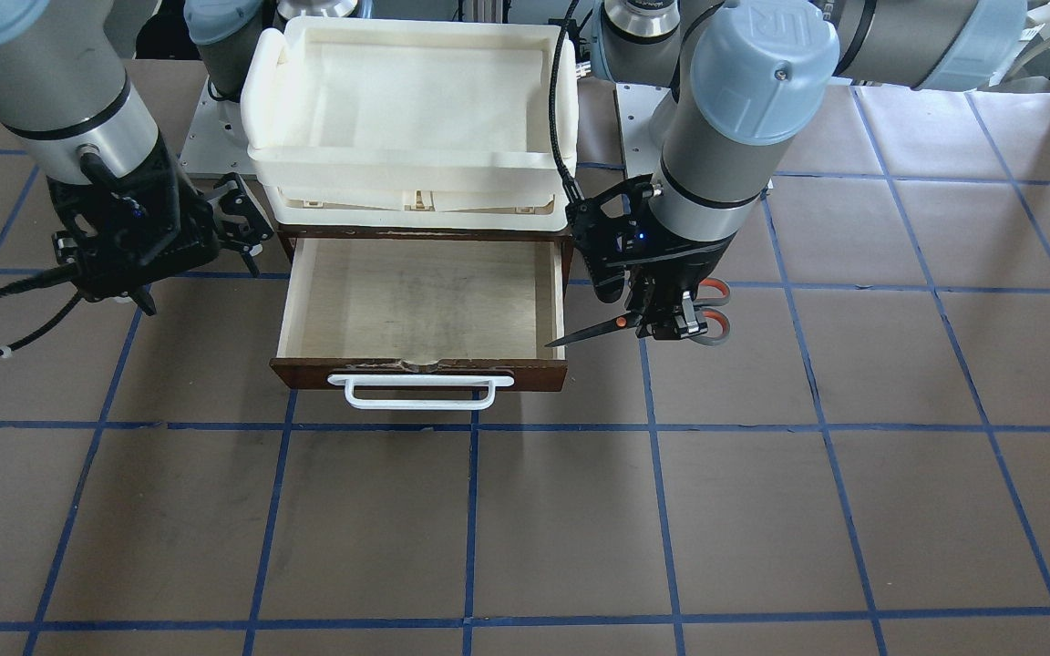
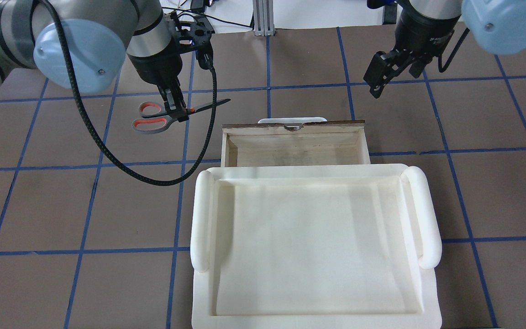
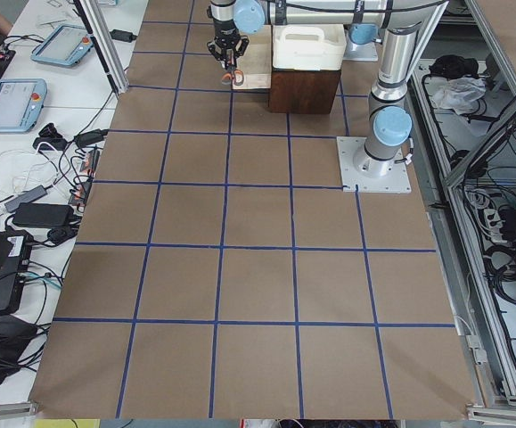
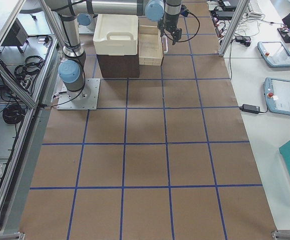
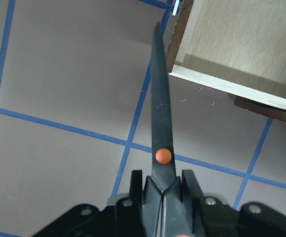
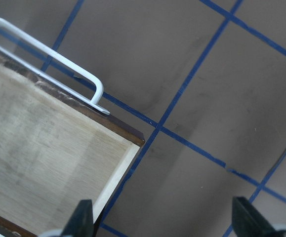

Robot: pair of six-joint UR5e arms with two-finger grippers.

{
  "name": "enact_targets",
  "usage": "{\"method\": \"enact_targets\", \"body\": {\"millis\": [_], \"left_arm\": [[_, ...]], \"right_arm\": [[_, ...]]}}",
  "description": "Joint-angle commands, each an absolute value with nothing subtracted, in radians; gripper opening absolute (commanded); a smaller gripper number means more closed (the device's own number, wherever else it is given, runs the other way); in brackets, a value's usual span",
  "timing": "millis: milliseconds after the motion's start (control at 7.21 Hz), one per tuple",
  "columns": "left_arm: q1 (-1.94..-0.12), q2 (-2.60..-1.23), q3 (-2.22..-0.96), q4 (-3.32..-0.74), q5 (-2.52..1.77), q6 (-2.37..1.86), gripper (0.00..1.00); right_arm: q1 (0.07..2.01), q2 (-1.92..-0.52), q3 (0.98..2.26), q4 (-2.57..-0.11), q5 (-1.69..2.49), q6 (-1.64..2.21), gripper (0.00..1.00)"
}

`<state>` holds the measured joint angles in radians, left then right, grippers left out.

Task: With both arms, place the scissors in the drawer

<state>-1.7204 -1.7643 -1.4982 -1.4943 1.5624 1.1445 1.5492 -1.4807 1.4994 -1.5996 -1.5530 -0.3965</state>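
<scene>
The drawer (image 1: 420, 301) is pulled open and its pale plywood inside is bare; its white bar handle (image 1: 420, 392) faces away from me. My left gripper (image 1: 671, 323) is shut on the scissors (image 1: 621, 322) near the pivot, just outside the drawer's side. The blades point level at the drawer, tip near its front corner. The same grip shows in the overhead view (image 2: 176, 109) and the left wrist view (image 5: 162, 180), with the scissors (image 5: 161, 133) over brown table. My right gripper (image 2: 377, 87) is open and empty, beside the drawer's other side; the right wrist view shows the drawer corner (image 6: 39, 148) below it.
A cream-white plastic tray (image 2: 313, 242) sits on top of the dark cabinet behind the drawer. A black cable (image 2: 107, 155) loops from my left wrist over the table. The brown table carries a blue tape grid (image 1: 653, 510).
</scene>
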Motion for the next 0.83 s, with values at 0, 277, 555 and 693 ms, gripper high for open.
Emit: {"method": "enact_targets", "body": {"millis": [0, 277, 555, 693], "left_arm": [[-1.799, -1.784, -1.499, -1.487, 1.542, 1.073, 0.00], [-1.880, -1.793, -1.494, -1.488, 1.529, 0.997, 0.00], [-1.942, -1.813, -1.493, -1.473, 1.517, 0.986, 0.00], [-1.950, -1.833, -1.485, -1.441, 1.467, 0.935, 0.00]], "right_arm": [[1.525, -1.570, 1.570, -1.607, -1.546, -0.262, 1.00], [1.523, -1.635, 1.626, -1.624, -1.552, -0.245, 1.00], [1.506, -1.647, 1.626, -1.626, -1.551, -0.131, 1.00], [1.508, -1.651, 1.626, -1.625, -1.552, -0.094, 1.00]]}}
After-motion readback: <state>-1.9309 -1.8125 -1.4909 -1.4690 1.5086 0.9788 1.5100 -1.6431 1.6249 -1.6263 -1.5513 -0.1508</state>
